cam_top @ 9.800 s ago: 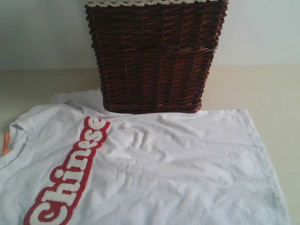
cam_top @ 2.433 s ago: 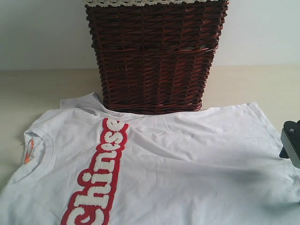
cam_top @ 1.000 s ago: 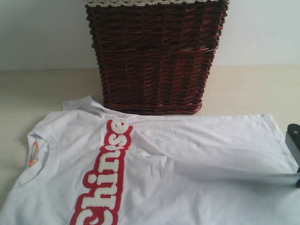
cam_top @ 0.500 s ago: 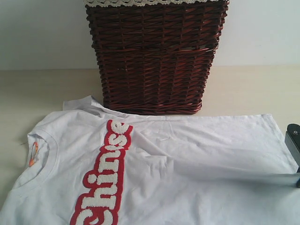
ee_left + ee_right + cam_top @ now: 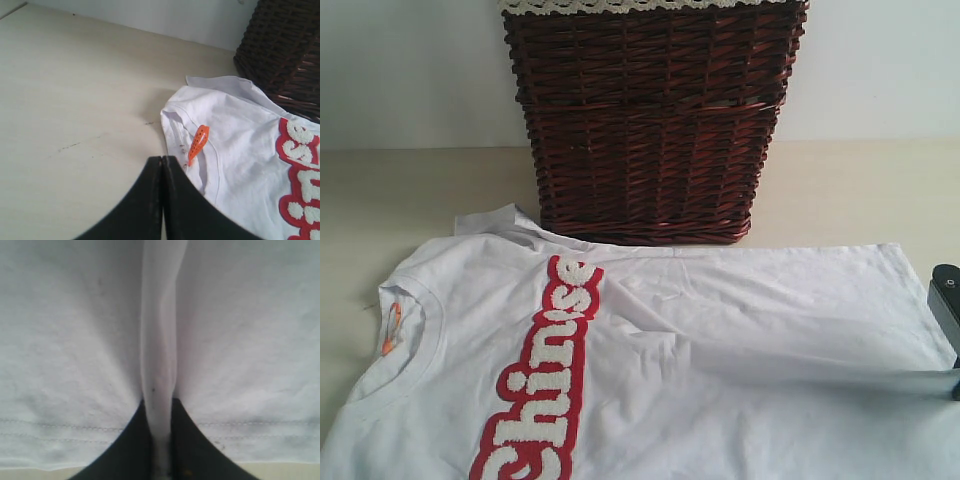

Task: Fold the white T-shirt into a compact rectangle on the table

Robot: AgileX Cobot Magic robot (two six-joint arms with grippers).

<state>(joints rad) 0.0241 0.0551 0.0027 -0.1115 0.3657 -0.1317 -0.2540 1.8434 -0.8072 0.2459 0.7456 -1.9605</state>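
Note:
The white T-shirt [image 5: 740, 340] lies spread on the table [image 5: 410, 190], neck at the left, with red-edged "Chinese" lettering [image 5: 548, 360] and an orange tag [image 5: 390, 330] at the collar. My right gripper [image 5: 160, 407] is shut on a pinched ridge of the T-shirt [image 5: 160, 340] at its stitched hem. Only its dark body [image 5: 946, 312] shows at the exterior view's right edge. My left gripper [image 5: 163, 159] is shut with nothing in it, well short of the collar and orange tag [image 5: 198, 142], high over the table [image 5: 75, 110]. It is out of the exterior view.
A tall dark wicker basket [image 5: 650, 120] with a lace-trimmed liner stands right behind the shirt, touching its far edge; it also appears as the basket [image 5: 285, 55] in the left wrist view. A pale wall rises behind the table.
Since the earliest frames the shirt has slid to the right, and the right gripper has come in at its hem. Over the last second nothing has moved.

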